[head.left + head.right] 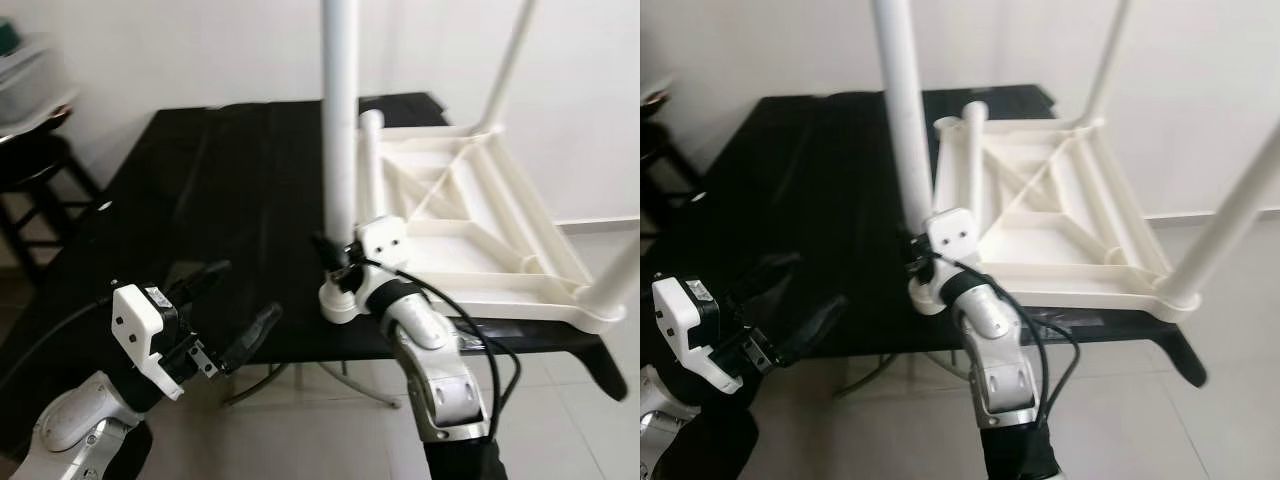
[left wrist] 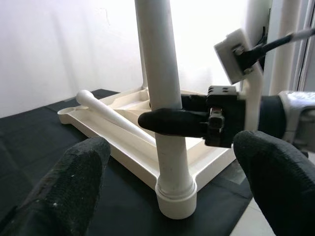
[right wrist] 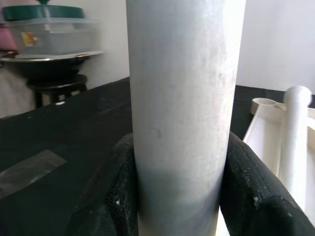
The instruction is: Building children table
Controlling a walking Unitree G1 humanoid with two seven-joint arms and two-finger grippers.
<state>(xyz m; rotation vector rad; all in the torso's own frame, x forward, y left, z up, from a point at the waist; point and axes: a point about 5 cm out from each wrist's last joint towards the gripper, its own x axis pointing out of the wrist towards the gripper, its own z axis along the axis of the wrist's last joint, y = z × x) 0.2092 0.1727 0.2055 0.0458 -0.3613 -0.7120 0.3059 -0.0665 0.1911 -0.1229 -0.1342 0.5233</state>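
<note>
At frame center your right gripper clamped the upright leg on the upturned table, while your left gripper, lower left, gaped empty.

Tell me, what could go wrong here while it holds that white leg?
The upside-down children's table overhangs the right edge of the black table, so pushing on the leg might tip or slide it off. The right gripper is clamped on that leg just above its socket; a sideways pull could lever the leg out or strain the socket. A loose leg lies inside the frame and might roll if the table is jolted. The left gripper hangs open nearby, supporting nothing.
</note>
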